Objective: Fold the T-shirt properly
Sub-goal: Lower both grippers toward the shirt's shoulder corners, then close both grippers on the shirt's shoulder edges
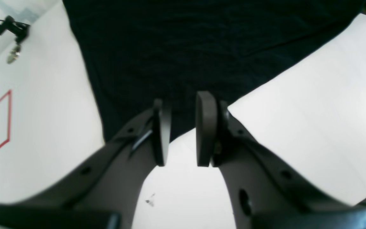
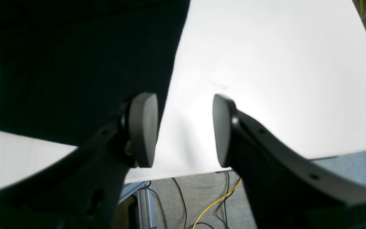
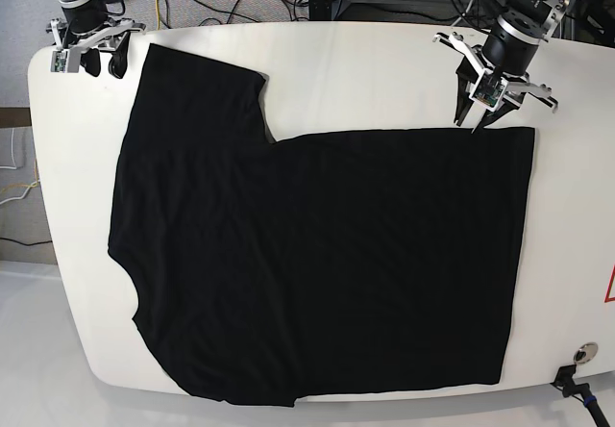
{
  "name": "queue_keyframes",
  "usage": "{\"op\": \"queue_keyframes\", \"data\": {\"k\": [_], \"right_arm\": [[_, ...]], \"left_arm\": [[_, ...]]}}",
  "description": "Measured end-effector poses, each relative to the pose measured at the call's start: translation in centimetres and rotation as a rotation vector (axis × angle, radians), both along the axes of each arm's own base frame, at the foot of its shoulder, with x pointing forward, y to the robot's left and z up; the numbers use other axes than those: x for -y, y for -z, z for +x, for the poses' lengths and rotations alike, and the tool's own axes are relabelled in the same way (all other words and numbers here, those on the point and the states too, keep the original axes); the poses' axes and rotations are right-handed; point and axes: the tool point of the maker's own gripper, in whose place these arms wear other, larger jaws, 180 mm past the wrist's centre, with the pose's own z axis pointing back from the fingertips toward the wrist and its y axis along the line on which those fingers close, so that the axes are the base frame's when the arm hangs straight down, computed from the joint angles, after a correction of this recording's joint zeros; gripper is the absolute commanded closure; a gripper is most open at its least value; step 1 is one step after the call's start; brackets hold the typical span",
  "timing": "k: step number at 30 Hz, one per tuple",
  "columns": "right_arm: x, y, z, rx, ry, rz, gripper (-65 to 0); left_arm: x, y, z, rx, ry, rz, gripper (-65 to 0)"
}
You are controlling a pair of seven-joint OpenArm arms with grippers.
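While both grippers hover empty, the T-shirt (image 3: 317, 254) lies flat, plain black, no print or writing readable.
Left gripper (image 3: 478, 119) sits narrowly parted at the shirt's far right corner; right gripper (image 3: 96, 64), wider apart, hangs at the table's (image 3: 356, 62) far left corner beside the sleeve.

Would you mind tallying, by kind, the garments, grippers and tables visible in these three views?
T-shirt: 1, black, spread flat
Grippers: 2, the left gripper and the right gripper, both open
White table: 1
Total: 4
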Motion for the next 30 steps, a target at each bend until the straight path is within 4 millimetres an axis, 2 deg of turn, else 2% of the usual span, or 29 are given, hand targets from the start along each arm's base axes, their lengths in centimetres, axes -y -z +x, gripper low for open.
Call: {"op": "queue_keyframes", "data": {"k": [5, 8, 10, 13, 21, 23, 30], "right_arm": [[0.0, 0.0, 0.3, 0.01, 0.004, 0.003, -28.2], [-0.1, 0.0, 0.5, 0.012, 0.003, 0.006, -28.9], [-0.3, 0.1, 0.5, 0.01, -0.002, 0.009, -28.9], [-1.5, 0.6, 0.6, -0.002, -0.033, 0.031, -28.9], [-7.2, 2.2, 1.6, -0.035, -0.215, 0.096, -28.9], [-7.8, 2.4, 1.7, -0.049, -0.245, 0.097, -29.1], [-7.4, 2.8, 2.1, -0.065, -0.25, 0.074, -28.9]], "left_arm": [[-0.4, 1.2, -0.2, -0.044, -0.019, -0.012, -18.0], [-1.0, 1.8, -0.2, -0.067, -0.046, -0.025, -17.9], [-0.7, 1.1, -0.1, -0.042, -0.029, 0.002, -18.8], [-0.7, 1.3, -0.2, -0.05, -0.03, 0.001, -19.7], [-1.0, 1.5, -0.1, -0.055, -0.04, 0.02, -20.0], [-1.0, 1.5, -0.1, -0.055, -0.046, 0.02, -19.8], [-1.0, 1.6, -0.1, -0.059, -0.045, 0.023, -20.3]]}}
